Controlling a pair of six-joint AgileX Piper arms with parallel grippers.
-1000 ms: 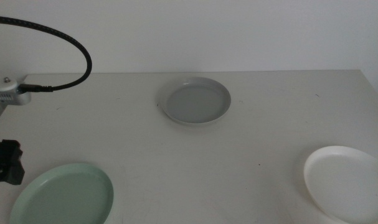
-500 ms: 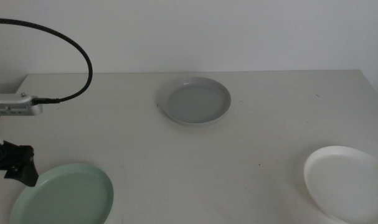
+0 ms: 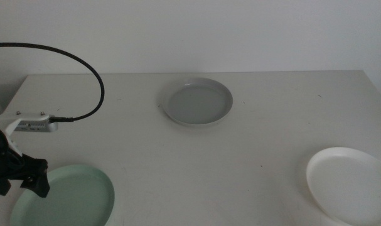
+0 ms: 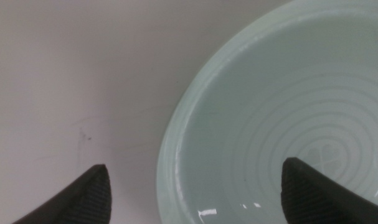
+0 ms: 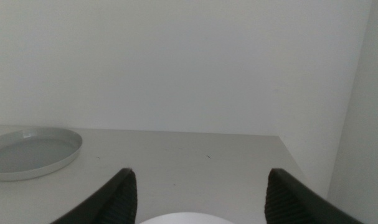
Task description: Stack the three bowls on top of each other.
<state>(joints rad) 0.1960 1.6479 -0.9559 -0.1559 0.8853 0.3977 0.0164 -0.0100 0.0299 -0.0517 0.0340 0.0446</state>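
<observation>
Three bowls sit apart on the worktop (image 3: 134, 150); our left tool (image 4: 195, 186), wide open and empty, straddles the mint bowl's (image 3: 64, 196) nine o'clock rim. We'd drop straight and pinch only the rim, then lift level toward the grey bowl (image 3: 198, 102) at twelve o'clock.

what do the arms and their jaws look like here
The left gripper is black and blocky, with a pale grey camera box above it and a black braided cable looping off. In both wrist views the jaws are dark, matte, rounded wedges. No markings visible.

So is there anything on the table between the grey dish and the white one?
No. In the middle view, only bare table lies between the grey bowl and the white bowl.
</observation>
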